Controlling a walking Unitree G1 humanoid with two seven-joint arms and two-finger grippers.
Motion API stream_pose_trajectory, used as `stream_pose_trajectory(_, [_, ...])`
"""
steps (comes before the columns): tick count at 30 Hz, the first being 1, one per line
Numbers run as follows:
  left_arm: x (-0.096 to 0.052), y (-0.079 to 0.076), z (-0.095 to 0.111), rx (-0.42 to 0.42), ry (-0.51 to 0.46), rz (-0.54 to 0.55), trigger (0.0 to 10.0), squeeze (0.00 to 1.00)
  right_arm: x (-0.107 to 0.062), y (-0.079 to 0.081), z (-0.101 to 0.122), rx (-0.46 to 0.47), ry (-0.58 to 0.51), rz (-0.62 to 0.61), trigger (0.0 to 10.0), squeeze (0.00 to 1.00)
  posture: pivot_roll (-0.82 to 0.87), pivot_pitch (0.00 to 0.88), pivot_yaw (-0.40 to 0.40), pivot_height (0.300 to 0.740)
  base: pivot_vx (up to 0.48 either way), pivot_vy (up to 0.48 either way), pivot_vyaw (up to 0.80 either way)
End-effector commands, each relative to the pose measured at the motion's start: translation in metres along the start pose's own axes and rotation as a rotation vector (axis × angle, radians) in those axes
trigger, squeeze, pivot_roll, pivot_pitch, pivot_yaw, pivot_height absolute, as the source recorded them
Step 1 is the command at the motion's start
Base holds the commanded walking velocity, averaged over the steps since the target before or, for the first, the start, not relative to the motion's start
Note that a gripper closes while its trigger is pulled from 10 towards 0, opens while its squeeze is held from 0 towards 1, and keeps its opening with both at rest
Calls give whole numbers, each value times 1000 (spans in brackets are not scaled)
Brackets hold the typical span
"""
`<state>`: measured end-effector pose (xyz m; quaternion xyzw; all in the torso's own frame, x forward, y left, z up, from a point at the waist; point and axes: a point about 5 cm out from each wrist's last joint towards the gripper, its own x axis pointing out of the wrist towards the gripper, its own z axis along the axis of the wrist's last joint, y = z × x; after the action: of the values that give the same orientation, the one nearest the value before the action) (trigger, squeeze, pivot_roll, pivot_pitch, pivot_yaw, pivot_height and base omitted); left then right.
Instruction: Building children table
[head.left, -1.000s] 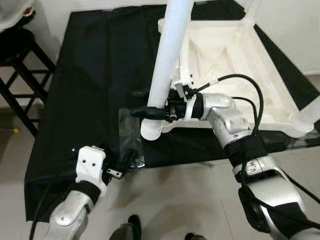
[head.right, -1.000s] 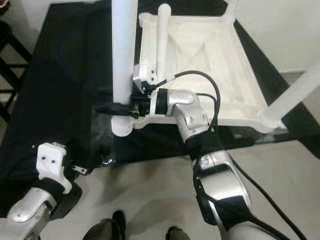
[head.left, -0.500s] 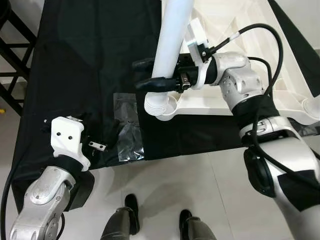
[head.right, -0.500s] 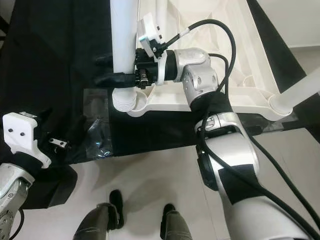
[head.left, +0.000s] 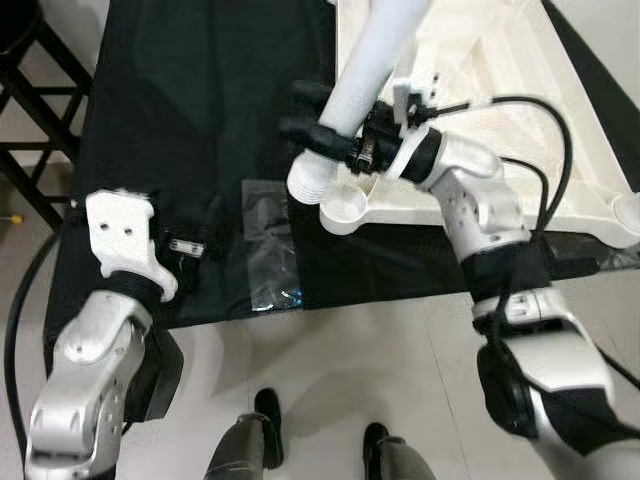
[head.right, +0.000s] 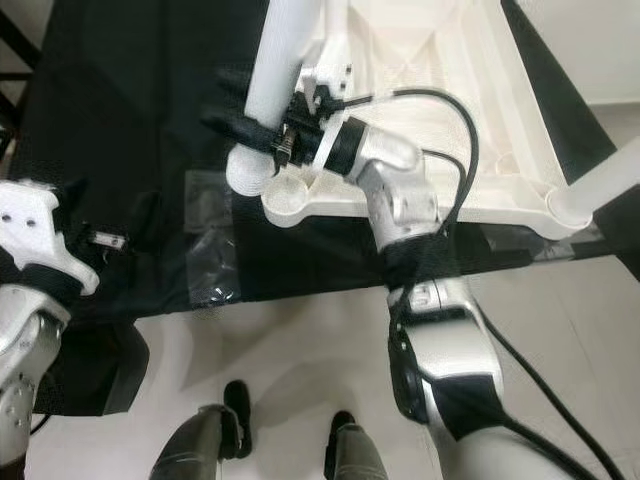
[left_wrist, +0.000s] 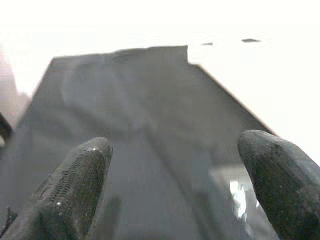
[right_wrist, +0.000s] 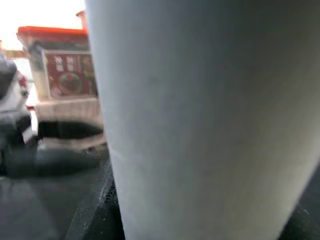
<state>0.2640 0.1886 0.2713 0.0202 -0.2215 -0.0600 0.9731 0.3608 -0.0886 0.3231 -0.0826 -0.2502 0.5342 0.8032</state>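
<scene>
Right gripper (head.left: 312, 132) clamped round white table leg (head.left: 372, 62), leg tilted, threaded end just beside corner socket (head.left: 345, 205) of upturned white tabletop (head.left: 480, 90). Left gripper (left_wrist: 175, 190) spread open over black cloth (head.left: 200, 120), near front edge, beside clear plastic bag (head.left: 272, 270).

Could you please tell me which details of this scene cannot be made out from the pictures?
- White plastic table leg: its upper end is cut off by the eye views' top edge.
- Its threaded end beside the upturned white tabletop's round corner socket: touching or apart, unclear.
- Clear plastic bag on the black cloth: contents too small.
</scene>
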Motion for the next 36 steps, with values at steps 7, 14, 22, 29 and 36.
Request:
stream_pose_trajectory(7, [-7,-7,-4,-6,1,-114,10000,0,-17,22,-41,108,115,-271,10000,0,41,173,10,740,0,0,0])
stream_pose_trajectory(14, [-33,-1,-32,-33,114,-118,10000,0,-37,34,-53,206,150,-431,10000,0,36,157,18,740,124,0,0])
stream_pose_trajectory(22, [-43,-13,-55,-154,187,-137,10000,0,-33,43,-46,205,136,-433,10000,0,36,150,20,740,330,0,-223])
stream_pose_trajectory(29, [-46,-16,-60,-182,195,-137,10000,0,-30,47,-42,210,135,-436,10000,0,35,150,17,740,342,0,-71])
stream_pose_trajectory(36, [-48,-21,-65,-207,203,-143,10000,0,-28,52,-42,211,150,-403,10000,0,35,147,11,740,345,0,0])
